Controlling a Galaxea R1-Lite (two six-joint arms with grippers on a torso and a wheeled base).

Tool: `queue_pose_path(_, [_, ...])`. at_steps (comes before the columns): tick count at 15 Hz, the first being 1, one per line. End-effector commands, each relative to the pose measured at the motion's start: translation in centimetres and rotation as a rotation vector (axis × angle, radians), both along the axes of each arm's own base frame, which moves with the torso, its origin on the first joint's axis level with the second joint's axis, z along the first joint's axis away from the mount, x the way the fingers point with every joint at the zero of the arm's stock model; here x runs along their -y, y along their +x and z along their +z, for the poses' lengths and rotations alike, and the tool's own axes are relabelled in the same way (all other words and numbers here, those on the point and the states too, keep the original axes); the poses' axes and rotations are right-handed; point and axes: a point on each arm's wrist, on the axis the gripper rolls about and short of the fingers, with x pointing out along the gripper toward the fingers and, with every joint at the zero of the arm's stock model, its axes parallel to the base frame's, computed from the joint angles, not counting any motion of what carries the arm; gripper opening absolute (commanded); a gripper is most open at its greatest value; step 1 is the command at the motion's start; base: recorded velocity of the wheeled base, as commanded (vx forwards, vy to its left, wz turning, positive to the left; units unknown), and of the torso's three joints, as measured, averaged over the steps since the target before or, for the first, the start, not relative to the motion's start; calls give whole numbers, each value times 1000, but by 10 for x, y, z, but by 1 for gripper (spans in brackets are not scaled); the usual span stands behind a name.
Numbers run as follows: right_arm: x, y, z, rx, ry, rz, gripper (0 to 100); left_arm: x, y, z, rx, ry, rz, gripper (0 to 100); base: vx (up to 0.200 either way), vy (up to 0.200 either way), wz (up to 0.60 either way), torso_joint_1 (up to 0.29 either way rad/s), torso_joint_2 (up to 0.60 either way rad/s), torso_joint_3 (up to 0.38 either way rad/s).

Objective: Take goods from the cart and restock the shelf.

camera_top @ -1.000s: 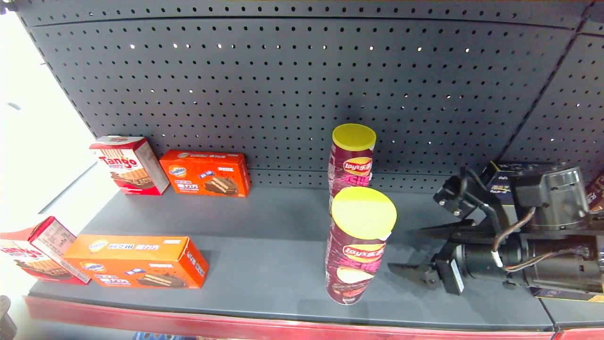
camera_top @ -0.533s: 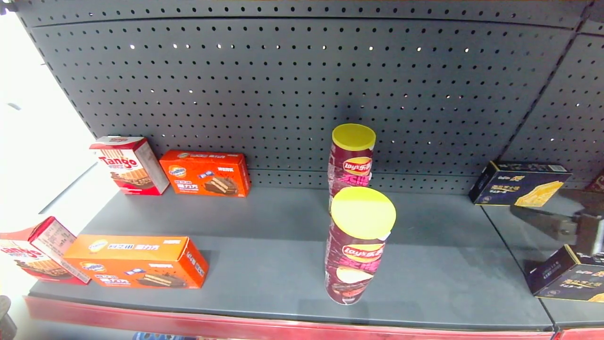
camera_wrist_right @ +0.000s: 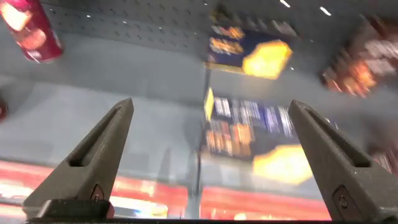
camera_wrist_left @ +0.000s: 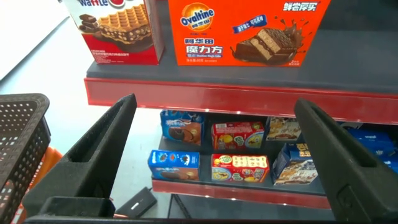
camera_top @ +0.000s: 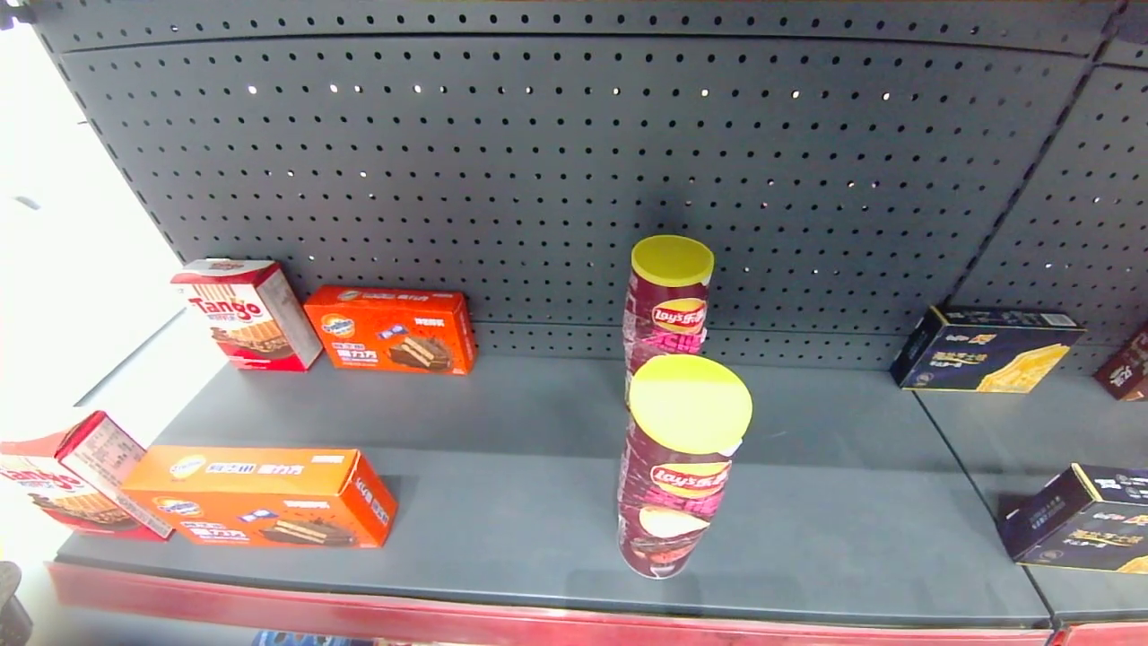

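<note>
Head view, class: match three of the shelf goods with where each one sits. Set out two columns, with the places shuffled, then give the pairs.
Things:
1 rear chip can
2 front orange box
3 rear dark blue box

Places:
a lying near the shelf front edge, left
b right-hand section, by the pegboard
c upright in the centre, behind another can

Pairs: 1-c; 2-a; 3-b
</note>
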Motion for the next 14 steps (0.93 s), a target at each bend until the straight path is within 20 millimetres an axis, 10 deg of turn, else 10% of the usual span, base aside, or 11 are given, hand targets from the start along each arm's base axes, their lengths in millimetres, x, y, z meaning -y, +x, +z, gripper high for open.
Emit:
queue_pose_path(1, [-1, -26, -58, 84, 52, -179, 100, 0, 0, 0, -2, 0, 0, 100, 0, 0, 0, 0, 0, 0])
queue_pose_path(6, [-1, -22, -91, -97, 128, -175, 100, 0, 0, 0, -2, 2, -2, 100, 0, 0, 0, 0, 0, 0])
queue_pose_path(14, [0, -21, -89, -106, 131, -100, 100, 0, 0, 0, -1, -12, 14, 100, 0, 0, 0, 0, 0, 0])
